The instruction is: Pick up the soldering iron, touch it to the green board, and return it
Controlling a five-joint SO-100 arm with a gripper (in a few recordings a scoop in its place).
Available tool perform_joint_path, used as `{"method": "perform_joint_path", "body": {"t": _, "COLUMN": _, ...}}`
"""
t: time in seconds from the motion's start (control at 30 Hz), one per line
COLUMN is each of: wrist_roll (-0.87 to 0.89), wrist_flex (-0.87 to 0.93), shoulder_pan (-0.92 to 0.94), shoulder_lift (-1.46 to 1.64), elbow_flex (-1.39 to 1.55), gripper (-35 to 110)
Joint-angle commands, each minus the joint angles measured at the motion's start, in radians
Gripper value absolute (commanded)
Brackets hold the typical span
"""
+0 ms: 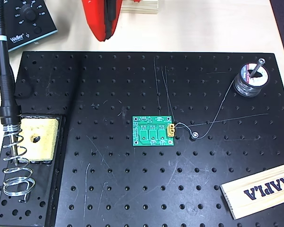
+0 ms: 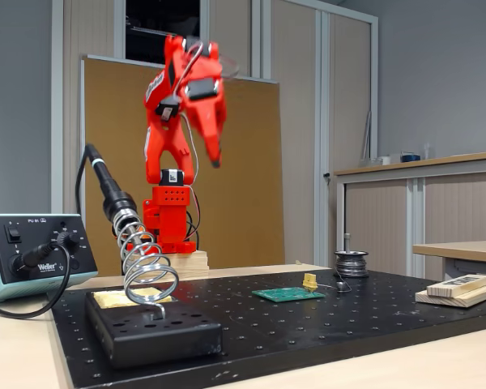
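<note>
Black and slim, the soldering iron (image 1: 4,71) sits in its coiled spring holder (image 1: 15,165) at the left edge of the black pegboard (image 1: 109,189), handle slanting up and away toward the blue station (image 1: 23,21), its cable (image 2: 32,301) looping down to that station. Just beside the holder lies the yellow sponge (image 1: 37,139); the green board (image 1: 154,131) rests flat near the middle of the pegboard, well apart from the iron, with a yellow connector (image 1: 171,128) on its right edge and a thin wire (image 1: 217,113) running off to the solder spool (image 1: 250,80). Trouble, as I judge it, starts with the grasp — the handle is narrow and tilted, so a pinch off its axis could let it twist or slip. The cable may drag as the iron is carried across. The tip could nudge the loose board, or snag that wire, and threading it back into the spring calls for good aim. The red arm (image 2: 172,162) stands folded high above its wooden base at the back of the table, the gripper (image 2: 213,134) pointing downward, clear of everything. Its jaws look close together and hold nothing, though I cannot tell for sure how wide they stand.
</note>
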Motion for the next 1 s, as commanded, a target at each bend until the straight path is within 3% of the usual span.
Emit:
{"method": "perform_joint_path", "body": {"t": 0.0, "wrist_roll": 0.028, "wrist_flex": -0.098, "shoulder_pan": -0.014, "shoulder_lift": 0.189, "elbow_flex": 0.245, "gripper": 0}}
{"method": "perform_joint_path", "body": {"t": 0.4, "wrist_roll": -0.095, "wrist_flex": -0.31, "shoulder_pan": 0.021, "shoulder_lift": 0.689, "elbow_flex": 0.798, "gripper": 0}}
{"method": "perform_joint_path", "body": {"t": 0.97, "wrist_roll": -0.123, "wrist_flex": -0.27, "shoulder_pan": 0.017, "shoulder_lift": 0.996, "elbow_flex": 0.986, "gripper": 0}}
